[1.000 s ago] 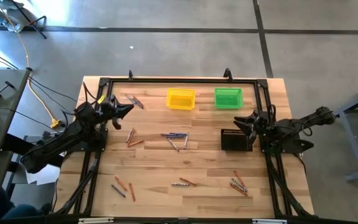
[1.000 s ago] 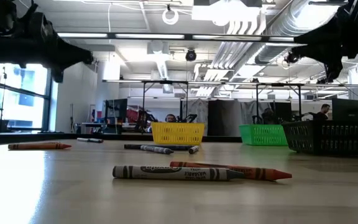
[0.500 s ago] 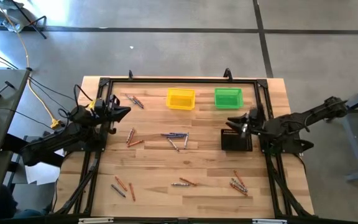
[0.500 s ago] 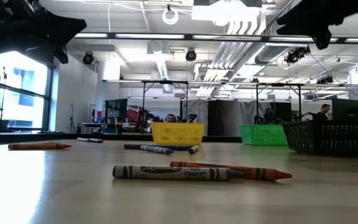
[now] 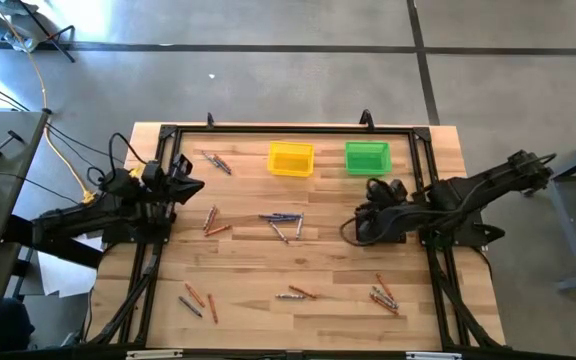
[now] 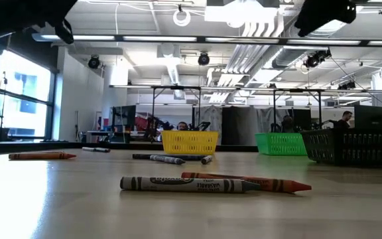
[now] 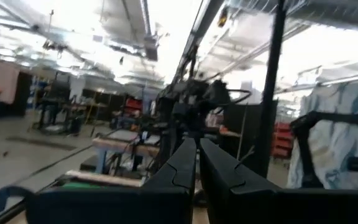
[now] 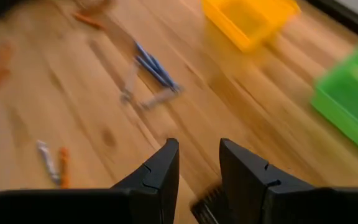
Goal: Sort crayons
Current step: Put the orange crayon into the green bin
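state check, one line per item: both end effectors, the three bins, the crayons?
Left end effector: shut, empty, above the table's left edge.
Right end effector: open, empty, over the black tray.
Yellow square plastic bin: upright, looks empty.
Green square plastic bin: upright, looks empty.
Black ribbed tray: upright, contents hidden.
Thin wax crayons: scattered loose on the wooden table, unsorted.

**Crayons scattered in loose clusters**

The crayons (image 5: 282,222) lie flat on the wood in several small groups; a blue-grey and pale cluster sits near the middle; orange-brown ones (image 5: 212,221) lie to its left; a few (image 5: 215,160) rest near the far edge; more (image 5: 198,300) at the near left; others (image 5: 383,294) at the near right; a grey and an orange one (image 6: 211,183) lie side by side, touching.
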Controlling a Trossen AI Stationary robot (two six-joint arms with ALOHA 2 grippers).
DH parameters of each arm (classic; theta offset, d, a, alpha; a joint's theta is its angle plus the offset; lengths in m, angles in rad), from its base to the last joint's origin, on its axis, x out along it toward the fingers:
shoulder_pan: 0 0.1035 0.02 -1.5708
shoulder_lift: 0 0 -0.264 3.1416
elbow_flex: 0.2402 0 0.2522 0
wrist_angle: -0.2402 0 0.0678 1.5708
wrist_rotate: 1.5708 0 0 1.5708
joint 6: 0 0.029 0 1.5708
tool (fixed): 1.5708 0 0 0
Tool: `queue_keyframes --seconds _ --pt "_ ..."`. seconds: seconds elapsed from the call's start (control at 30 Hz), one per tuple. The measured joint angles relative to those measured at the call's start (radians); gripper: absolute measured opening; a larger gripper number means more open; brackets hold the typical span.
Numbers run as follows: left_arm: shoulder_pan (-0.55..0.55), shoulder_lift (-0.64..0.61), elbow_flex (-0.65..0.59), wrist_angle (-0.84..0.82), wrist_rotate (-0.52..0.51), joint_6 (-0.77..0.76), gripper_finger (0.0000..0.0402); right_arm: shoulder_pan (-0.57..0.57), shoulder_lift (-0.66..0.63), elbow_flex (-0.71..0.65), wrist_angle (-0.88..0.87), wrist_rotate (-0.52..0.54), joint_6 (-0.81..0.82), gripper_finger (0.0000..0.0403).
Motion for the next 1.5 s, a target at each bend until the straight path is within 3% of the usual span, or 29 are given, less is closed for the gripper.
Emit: queue_keyframes --seconds 0.23,0.47,0.7,0.87,1.03,1.3,1.5 --pt "-0.063 0.23 0.081 -0.085 -0.094 0.044 0.001 0.0 0.104 0.071 -0.244 -0.119 0.213 0.011" --pt "-0.135 0.513 0.194 -0.11 -0.11 0.049 0.001 0.014 0.143 0.018 -0.25 -0.308 0.378 0.011" --pt "-0.224 0.707 0.296 -0.134 -0.111 0.082 0.001 0.056 0.227 -0.032 -0.246 -0.472 0.526 0.011" --pt "-0.286 0.761 0.352 -0.134 -0.11 0.159 0.001 0.085 0.302 -0.064 -0.239 -0.609 0.598 0.011" --pt "-0.338 0.765 0.372 -0.129 -0.115 0.211 0.001 0.104 0.363 -0.102 -0.203 -0.656 0.583 0.011" --pt "-0.41 0.761 0.372 -0.186 -0.277 0.209 0.001 0.108 0.409 -0.219 0.064 -0.738 0.531 0.011" --pt "-0.429 0.76 0.372 -0.185 -0.339 0.249 0.001 0.108 0.412 -0.282 0.254 -0.75 0.524 0.011"
